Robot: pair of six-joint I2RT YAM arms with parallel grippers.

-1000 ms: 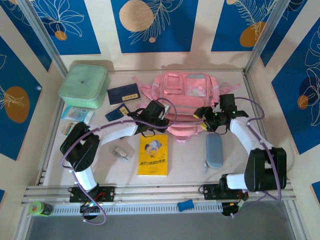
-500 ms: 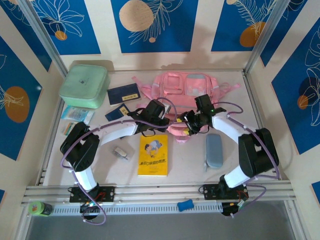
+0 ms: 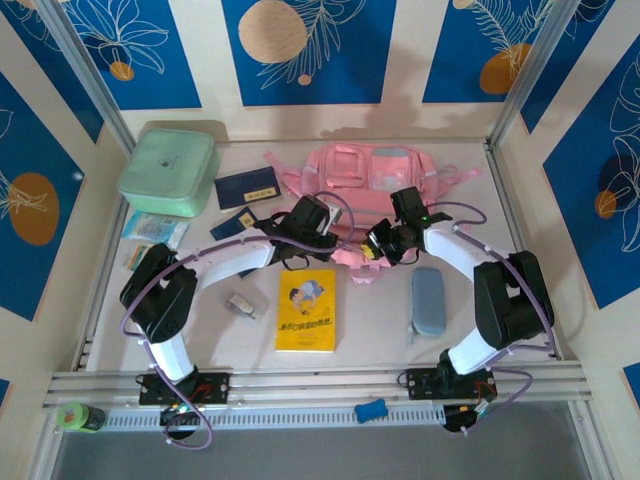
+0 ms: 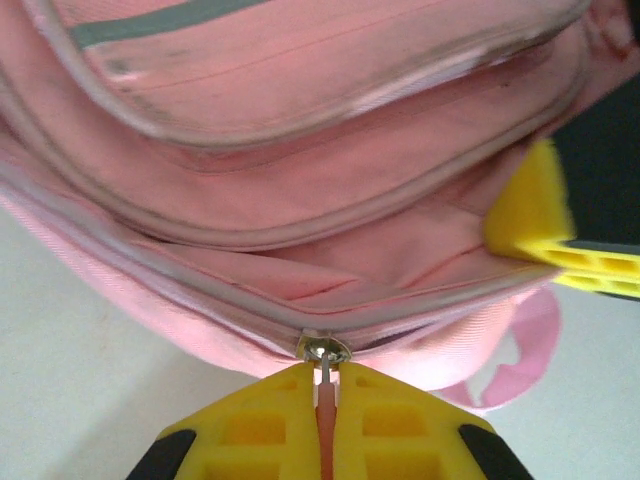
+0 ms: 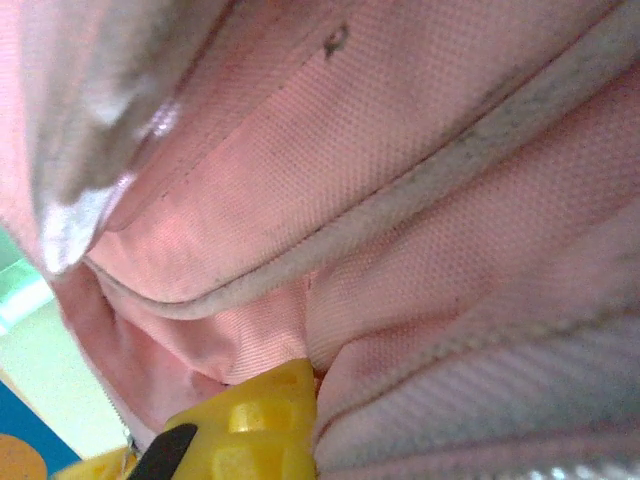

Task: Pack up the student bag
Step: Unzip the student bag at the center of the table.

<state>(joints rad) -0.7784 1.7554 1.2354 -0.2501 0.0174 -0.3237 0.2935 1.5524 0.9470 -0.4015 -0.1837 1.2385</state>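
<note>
I see the large soft pink fabric backpack lying flat in the upper centre of the overhead frame, with both arms meeting at its lower edge. My right gripper is closed, its yellow fingers buried in pink folds; I cannot tell whether any cloth is pinched. My left gripper is clamped tight on the small pink zip pull.

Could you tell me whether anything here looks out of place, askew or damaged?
Nothing looks spilled or damaged. A green-topped cylinder and a small blue object lie on the front rail by the arm bases, off the table.
</note>
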